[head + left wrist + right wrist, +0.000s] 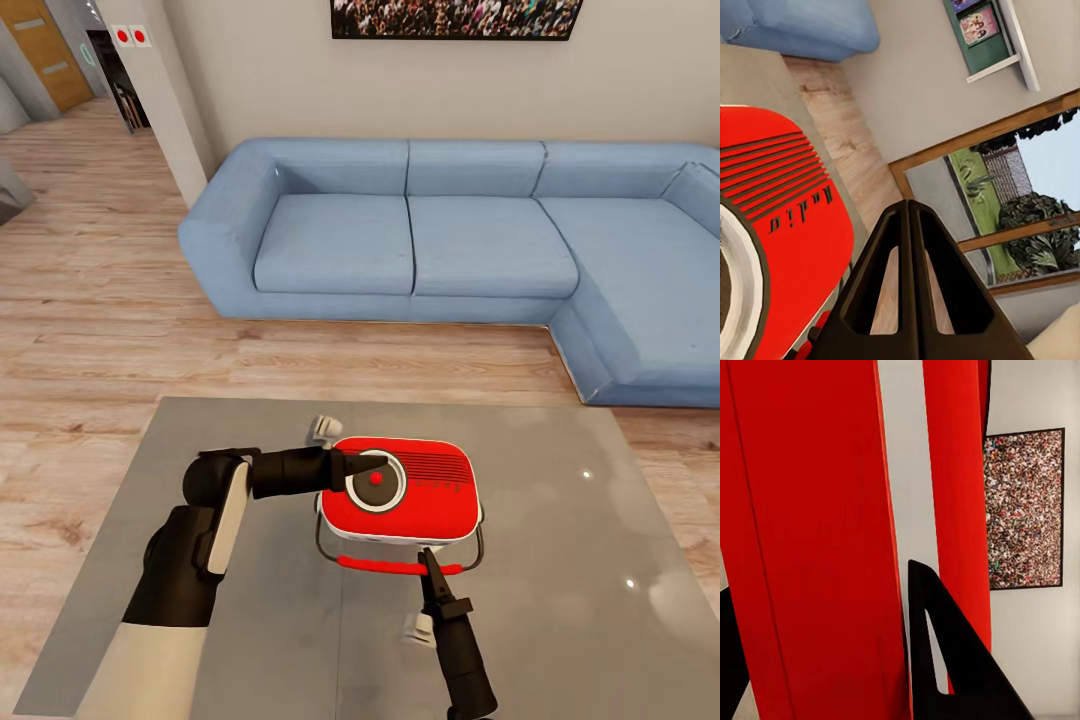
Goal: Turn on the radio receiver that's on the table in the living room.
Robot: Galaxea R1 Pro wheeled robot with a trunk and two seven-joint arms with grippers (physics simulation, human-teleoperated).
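From the head view I have the radio receiver lying face-up near the middle of the table, whose glossy grey top throws small glints; the radio is a rounded red oblong with a white band round its edge, a ribbed grille and a round dial with a red centre, plus a thin wire frame carrying a red handle on the side toward me. My left gripper reaches in from the left, its dark tip over the dial; my right gripper comes up from below, its tip at the red handle. Behind the table sit the light wood floor, the soft blue L-shaped sofa and a framed crowd photo on the beige wall. In the left wrist view, the left gripper has both dark triangular fingers pressed together with no gap, nothing between them, and the radio's red ribbed face and lettering lie just beside them; this view also shows a window with greenery and a green wall shelf. In the right wrist view, smooth red bars of the radio stand close between the two dark fingers, which are apart, though I cannot tell whether they touch it; the photo hangs beyond.
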